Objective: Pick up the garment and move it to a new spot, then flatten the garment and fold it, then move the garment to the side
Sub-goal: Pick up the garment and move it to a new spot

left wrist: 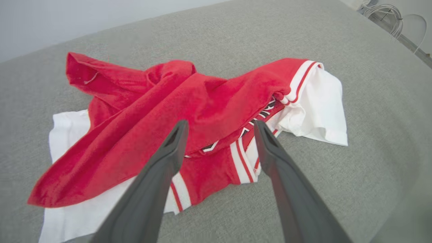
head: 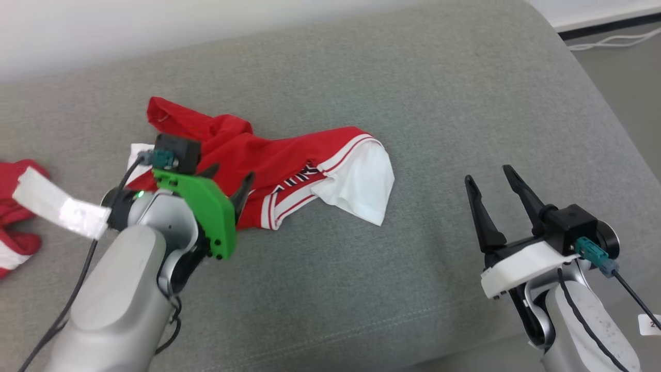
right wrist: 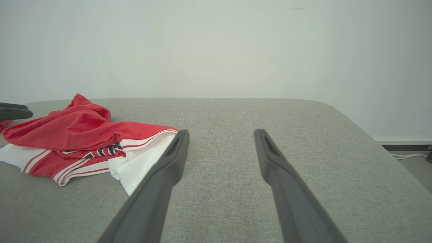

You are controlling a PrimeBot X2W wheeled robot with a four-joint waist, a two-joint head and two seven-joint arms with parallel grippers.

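The garment (head: 289,165) is a red and white jersey with striped trim, lying crumpled on the grey cushion (head: 439,103). A white sleeve sticks out at its right end. My left gripper (head: 231,178) hovers over the garment's near left part, jaws open, nothing between them. From the left wrist, the garment (left wrist: 189,111) spreads just beyond the spread fingers (left wrist: 168,158). My right gripper (head: 488,178) stands open over bare cushion to the right, well apart from the cloth. Along the right wrist's fingers, the garment (right wrist: 81,138) lies to the left.
Another red and white cloth (head: 15,217) lies at the cushion's far left edge. The cushion's right edge drops to a floor with white cables (head: 614,41). A pale wall (right wrist: 216,47) stands behind the cushion.
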